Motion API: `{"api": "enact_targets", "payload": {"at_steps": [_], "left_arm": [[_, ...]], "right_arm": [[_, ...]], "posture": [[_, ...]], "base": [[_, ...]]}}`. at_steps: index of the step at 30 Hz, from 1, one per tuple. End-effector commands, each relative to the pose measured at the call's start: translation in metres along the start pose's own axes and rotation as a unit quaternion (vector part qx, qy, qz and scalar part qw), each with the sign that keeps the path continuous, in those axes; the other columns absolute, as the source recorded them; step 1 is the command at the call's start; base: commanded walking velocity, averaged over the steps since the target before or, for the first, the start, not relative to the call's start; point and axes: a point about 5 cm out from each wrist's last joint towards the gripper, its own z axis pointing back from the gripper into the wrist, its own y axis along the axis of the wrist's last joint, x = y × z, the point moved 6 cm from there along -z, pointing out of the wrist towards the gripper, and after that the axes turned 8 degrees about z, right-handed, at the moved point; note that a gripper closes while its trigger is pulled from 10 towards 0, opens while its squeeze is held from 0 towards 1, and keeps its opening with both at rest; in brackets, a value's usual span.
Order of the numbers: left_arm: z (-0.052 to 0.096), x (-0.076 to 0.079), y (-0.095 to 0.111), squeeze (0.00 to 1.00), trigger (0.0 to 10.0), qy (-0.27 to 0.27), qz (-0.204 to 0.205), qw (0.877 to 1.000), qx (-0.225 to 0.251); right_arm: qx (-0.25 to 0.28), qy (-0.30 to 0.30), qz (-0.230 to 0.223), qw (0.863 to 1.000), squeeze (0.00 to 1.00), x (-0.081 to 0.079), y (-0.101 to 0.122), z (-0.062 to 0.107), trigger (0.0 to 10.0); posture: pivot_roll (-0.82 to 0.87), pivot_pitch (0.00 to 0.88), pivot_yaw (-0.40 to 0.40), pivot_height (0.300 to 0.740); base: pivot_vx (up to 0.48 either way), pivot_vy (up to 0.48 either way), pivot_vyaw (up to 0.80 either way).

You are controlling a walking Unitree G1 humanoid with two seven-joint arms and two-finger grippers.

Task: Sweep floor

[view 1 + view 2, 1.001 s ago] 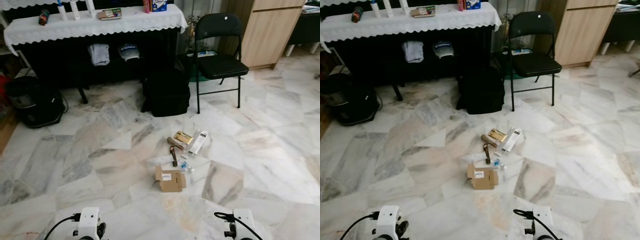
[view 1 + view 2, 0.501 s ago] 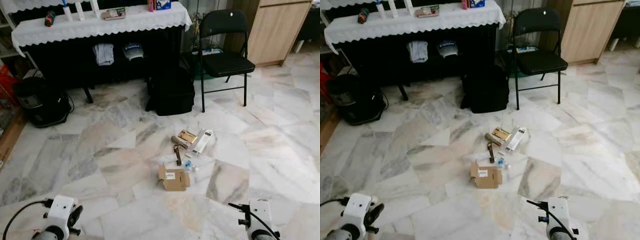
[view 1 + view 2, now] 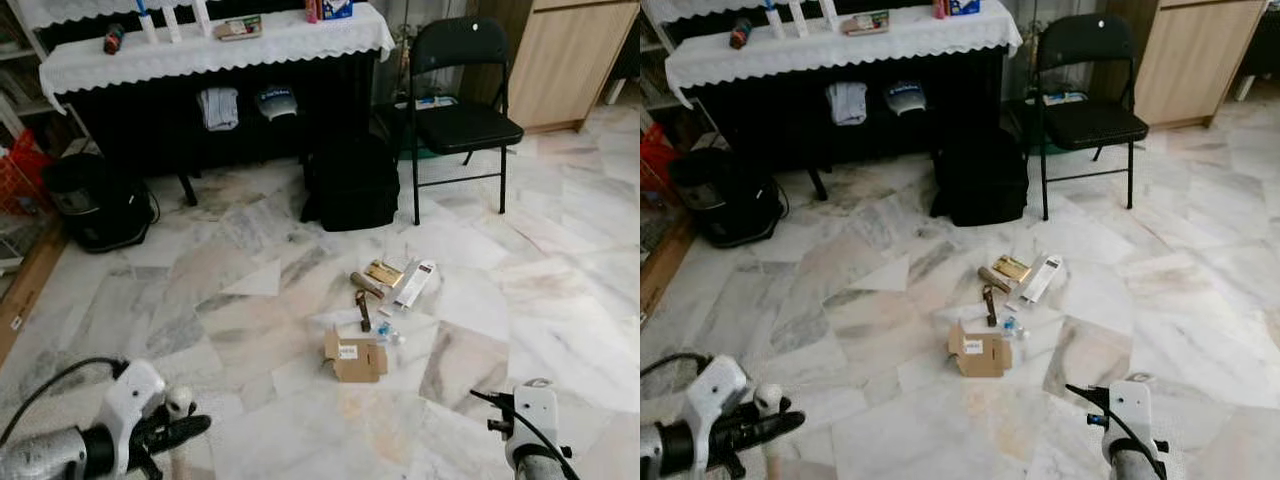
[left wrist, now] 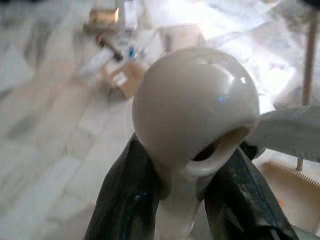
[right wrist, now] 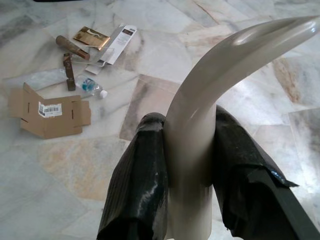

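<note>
Marble floor [image 3: 250,330]: left pincer [image 4: 172,200] clamps rounded white knob [image 4: 195,105]; right pincer [image 5: 187,190] clamps curved white handle [image 5: 200,100].

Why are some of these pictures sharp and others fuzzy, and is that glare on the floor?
Left eye view: evenly lit, the cardboard box sharp. Left wrist view: the white handle knob close to the lens, the floor behind it blurred and washed out by glare. Right wrist view: the curved white handle and litter both fairly sharp.

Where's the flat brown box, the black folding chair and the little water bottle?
Flat brown cardboard box [image 3: 356,358]: left eye view, on its middle panel.
Black folding chair [image 3: 468,126]: left eye view, on its seat.
Small clear water bottle [image 5: 91,87]: right wrist view, on its body.
</note>
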Motion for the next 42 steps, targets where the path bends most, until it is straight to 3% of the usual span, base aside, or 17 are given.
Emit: {"api": "enact_targets", "payload": {"at_steps": [1, 4, 8, 13, 15, 17, 21, 24, 26, 29, 31, 32, 34, 35, 37, 39, 42], "left_arm": [[0.014, -0.002, 0.02, 0.0, 10.0, 0.003, -0.029, 1.0, -0.001], [0.03, 0.005, 0.04, 0.0, 10.0, -0.025, -0.047, 0.999, -0.013], [0.04, 0.001, 0.052, 0.0, 10.0, -0.013, -0.082, 0.996, -0.016], [0.038, -0.04, 0.059, 0.0, 10.0, 0.097, -0.095, 0.991, 0.011], [0.033, -0.045, 0.052, 0.0, 10.0, 0.108, -0.079, 0.991, 0.006], [0.026, -0.036, 0.028, 0.0, 10.0, 0.08, -0.07, 0.993, -0.044], [0.029, -0.022, 0.006, 0.0, 10.0, 0.038, -0.078, 0.99, -0.111], [0.033, -0.024, -0.004, 0.0, 10.0, 0.034, -0.091, 0.985, -0.145], [0.039, -0.027, -0.014, 0.0, 10.0, 0.027, -0.096, 0.978, -0.181], [0.042, -0.027, -0.025, 0.0, 10.0, 0.018, -0.106, 0.972, -0.208], [0.035, -0.048, -0.023, 0.0, 10.0, 0.078, -0.124, 0.971, -0.189], [0.035, -0.048, -0.023, 0.0, 10.0, 0.078, -0.124, 0.971, -0.189], [0.027, -0.064, -0.017, 0.0, 10.0, 0.128, -0.136, 0.97, -0.158], [0.021, -0.076, -0.013, 0.0, 10.0, 0.17, -0.136, 0.966, -0.137], [0.016, -0.086, -0.015, 0.0, 10.0, 0.201, -0.117, 0.964, -0.127], [0.01, -0.089, -0.02, 0.0, 10.0, 0.208, -0.116, 0.962, -0.13], [-0.006, -0.085, -0.029, 0.0, 10.0, 0.199, -0.128, 0.962, -0.137]], "right_arm": [[0.021, 0.0, -0.011, 1.0, 0.0, -0.005, 0.016, -0.004, 10.0], [0.024, 0.0, -0.015, 1.0, 0.0, -0.005, 0.022, -0.007, 10.0], [0.024, -0.001, -0.019, 1.0, 0.0, -0.006, 0.025, -0.009, 10.0], [0.027, -0.009, -0.035, 0.999, 0.0, -0.007, 0.029, -0.011, 10.0], [0.029, -0.01, -0.046, 0.998, 0.0, -0.008, 0.031, -0.011, 10.0], [0.005, -0.008, -0.061, 0.998, 0.0, -0.012, 0.023, -0.011, 10.0], [-0.036, -0.007, -0.08, 0.996, 0.0, -0.017, 0.007, -0.009, 10.0], [-0.086, -0.001, -0.086, 0.993, 0.0, -0.024, -0.014, -0.004, 10.0], [-0.112, 0.066, -0.105, 0.986, 0.0, -0.051, -0.027, 0.005, 10.0], [-0.09, 0.094, -0.063, 0.989, 0.0, -0.06, -0.023, 0.008, 10.0], [-0.084, 0.085, -0.049, 0.992, 0.0, -0.055, -0.023, 0.007, 10.0], [-0.084, 0.085, -0.049, 0.992, 0.0, -0.055, -0.023, 0.007, 10.0], [-0.07, 0.088, -0.02, 0.993, 0.0, -0.055, -0.021, 0.007, 10.0], [-0.065, 0.089, -0.013, 0.994, 0.0, -0.055, -0.02, 0.007, 10.0], [-0.066, 0.081, -0.013, 0.994, 0.0, -0.053, -0.021, 0.008, 10.0], [-0.078, 0.069, 0.001, 0.995, 0.0, -0.048, -0.027, 0.008, 10.0], [-0.138, 0.066, -0.015, 0.988, 0.0, -0.048, -0.049, 0.015, 10.0]], "posture": [[-0.04, 0.0, 0.105, 0.74], [-0.03, 0.0, 0.115, 0.74], [-0.02, 0.0, 0.12, 0.74], [-0.01, 0.0, 0.127, 0.74], [-0.02, 0.0, 0.128, 0.74], [-0.02, 0.0, 0.132, 0.74], [-0.02, 0.0, 0.133, 0.74], [-0.01, 0.0, 0.135, 0.74], [0.0, 0.0, 0.137, 0.74], [0.0, 0.0, 0.141, 0.74], [0.0, 0.0, 0.143, 0.74], [0.0, 0.0, 0.143, 0.74], [0.0, 0.0, 0.143, 0.74], [-0.01, 0.0, 0.143, 0.74], [-0.01, 0.0, 0.145, 0.74], [-0.01, 0.0, 0.147, 0.74], [-0.02, 0.0, 0.148, 0.74]], "base": [[0.0, 0.0, 0.0], [0.0, 0.0, 0.0], [0.0, 0.0, 0.0], [0.0, 0.0, 0.0], [0.0, 0.0, 0.0], [0.0, 0.0, 0.0], [0.0, 0.0, 0.0], [0.0, 0.0, 0.0], [0.0, 0.0, 0.0], [0.0, 0.0, 0.0], [0.0, 0.0, 0.0], [0.0, 0.0, 0.0], [0.0, 0.0, 0.0], [0.0, 0.0, 0.0], [0.0, 0.0, 0.0], [0.0, 0.0, 0.0], [0.0, 0.0, 0.0]]}}
